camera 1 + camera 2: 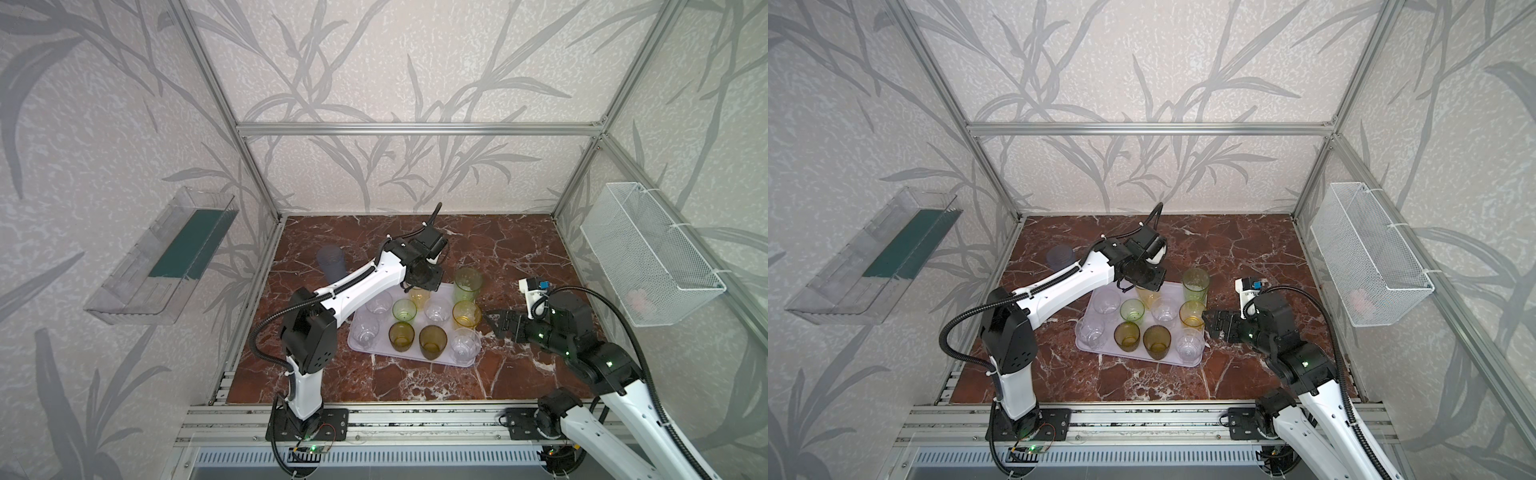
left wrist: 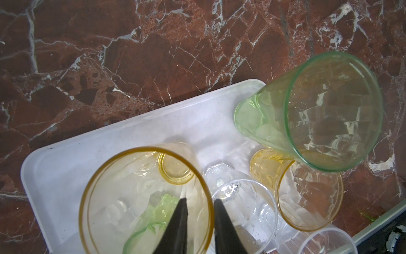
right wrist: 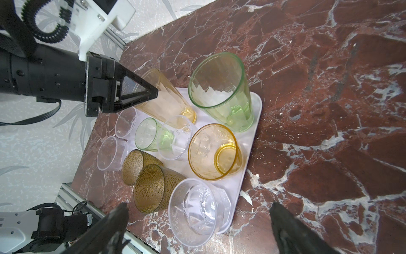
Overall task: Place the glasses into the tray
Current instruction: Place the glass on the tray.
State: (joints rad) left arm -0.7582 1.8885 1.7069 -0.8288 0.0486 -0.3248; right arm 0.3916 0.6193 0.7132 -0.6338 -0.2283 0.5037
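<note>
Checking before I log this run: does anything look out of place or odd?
One thing: the tall grey-blue glass stands alone on the marble table, well apart from the tray where the rest stand. Nothing looks spilled or broken.

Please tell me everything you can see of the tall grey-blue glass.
The tall grey-blue glass is a translucent, plastic-looking tumbler, wider at the rim than below. It stands upright on the marble table, outside the tray, beyond its far left corner, behind the left arm, which hides its base. It looks empty; nothing visibly touches it besides the table.
</note>
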